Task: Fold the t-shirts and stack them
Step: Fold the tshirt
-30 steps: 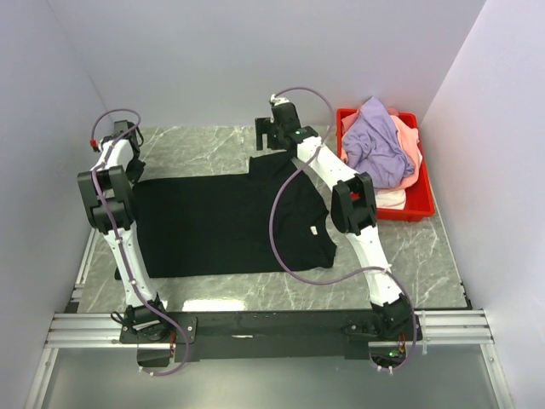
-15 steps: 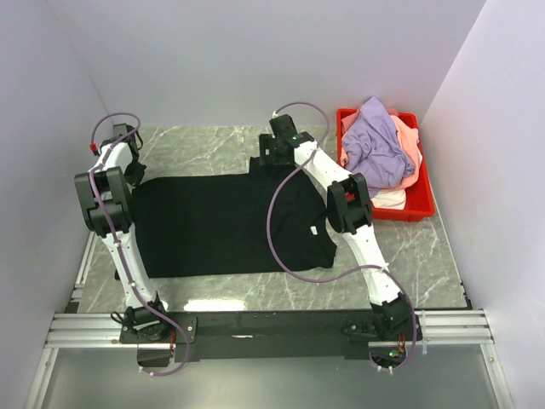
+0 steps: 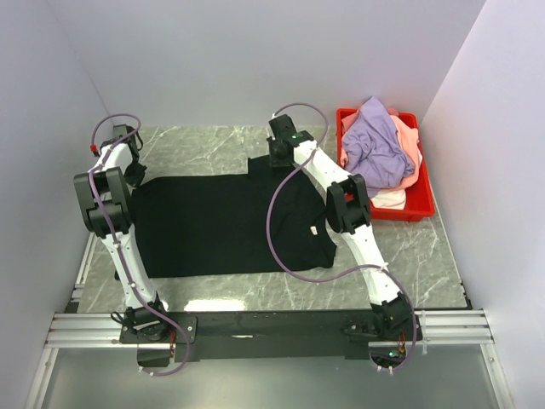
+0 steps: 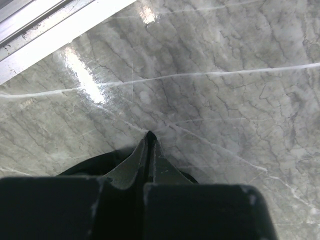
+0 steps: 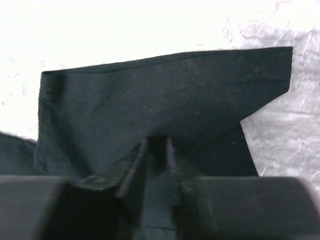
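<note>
Top view: the black shirt [image 3: 226,217] is lying flat across the table [image 3: 409,247], its white label [image 3: 313,231] showing near the right side. The left gripper [image 3: 134,175] is pointing down at the shirt's far left corner. The right gripper [image 3: 274,160] is sitting on the sleeve at the far edge. To the right, the red bin [image 3: 407,213] is holding a lavender shirt [image 3: 375,141] heaped over a salmon shirt [image 3: 412,149] and a white shirt [image 3: 390,198].

Left wrist: the left gripper [image 4: 149,136] is pressing its fingers [image 4: 141,155] tight together, tips over bare marble. Black cloth [image 4: 85,167] is showing under them on both sides; whether any is being pinched I cannot tell.

Right wrist: the right gripper [image 5: 156,142] is clamping the black shirt [image 5: 165,100], with dark cloth filling the narrow slot between its fingers [image 5: 132,162]. The stitched sleeve hem is spreading out beyond the tips, over pale marble
</note>
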